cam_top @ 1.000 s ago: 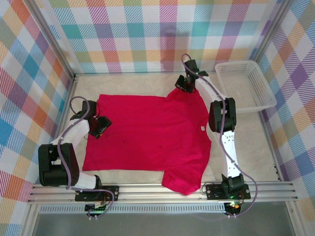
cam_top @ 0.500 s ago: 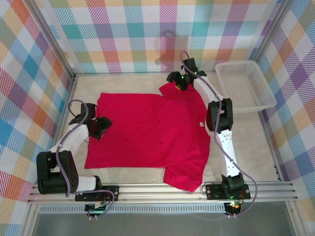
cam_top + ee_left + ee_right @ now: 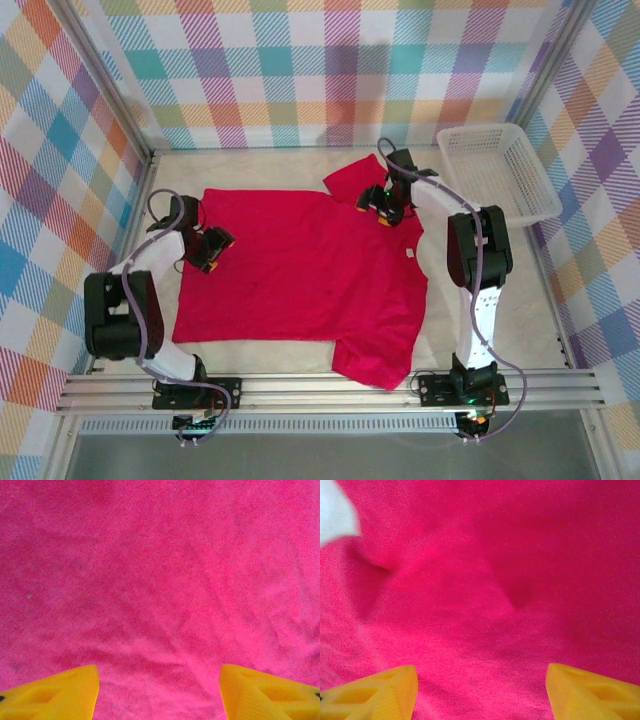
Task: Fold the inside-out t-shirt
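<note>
- The left gripper is seen low over the left edge of the inside-out t-shirt, its yellow fingers spread apart and nothing clamped between them.
- In the left wrist view, the left gripper is shown released, with wrinkled red cloth stretching ahead of the fingertips and between them; whether the tips touch the fabric cannot be told.
- The t-shirt is laid out flat on the pale table, spanning the space between the two grippers. One sleeve is spread just beside the right gripper on its far left side, and the other sleeve is laid close to the right arm's base.
- A small white tag is seen on the cloth, nearer than the right gripper and beside the right arm.
- The right gripper is held over the shirt's far right shoulder. In its wrist view the right gripper is shown parted and empty, with creased red fabric ahead and a blurred white patch at the upper left.
- A white mesh basket is set on the table well to the right of the right gripper.
</note>
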You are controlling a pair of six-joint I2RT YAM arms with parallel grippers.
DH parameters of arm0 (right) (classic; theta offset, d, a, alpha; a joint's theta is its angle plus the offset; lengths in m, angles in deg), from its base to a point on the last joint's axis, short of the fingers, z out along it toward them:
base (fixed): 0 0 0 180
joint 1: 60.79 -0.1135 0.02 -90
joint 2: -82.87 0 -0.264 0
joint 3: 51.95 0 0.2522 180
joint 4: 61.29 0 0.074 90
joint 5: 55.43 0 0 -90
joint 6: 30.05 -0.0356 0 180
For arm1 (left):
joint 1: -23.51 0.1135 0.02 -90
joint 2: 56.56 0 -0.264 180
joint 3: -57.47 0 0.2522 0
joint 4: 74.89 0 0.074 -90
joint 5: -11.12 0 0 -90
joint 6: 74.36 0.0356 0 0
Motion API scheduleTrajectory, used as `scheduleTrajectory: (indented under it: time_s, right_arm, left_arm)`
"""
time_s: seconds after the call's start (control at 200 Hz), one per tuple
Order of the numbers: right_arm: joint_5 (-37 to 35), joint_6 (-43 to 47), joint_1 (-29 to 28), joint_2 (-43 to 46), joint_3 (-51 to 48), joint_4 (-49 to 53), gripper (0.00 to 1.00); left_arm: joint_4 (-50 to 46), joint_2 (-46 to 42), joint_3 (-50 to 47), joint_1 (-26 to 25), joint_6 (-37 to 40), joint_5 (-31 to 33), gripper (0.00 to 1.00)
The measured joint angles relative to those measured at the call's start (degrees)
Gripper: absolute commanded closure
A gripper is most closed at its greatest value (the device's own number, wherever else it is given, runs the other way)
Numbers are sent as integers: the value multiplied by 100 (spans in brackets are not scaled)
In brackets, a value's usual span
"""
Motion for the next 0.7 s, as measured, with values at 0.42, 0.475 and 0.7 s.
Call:
scheduleTrajectory:
  time_s: [0.42,0.475,0.7]
  right_arm:
    - [-280,291,511,-2400,3510,831,32]
    - [-258,321,579,-2940,4444,997,31]
    - [-83,424,719,-3917,6251,1434,30]
  left_arm:
    - [120,2660,2594,0,-37,105,37]
    - [146,2914,2966,-2,-37,107,37]
    - [76,3438,3816,-7,37,129,34]
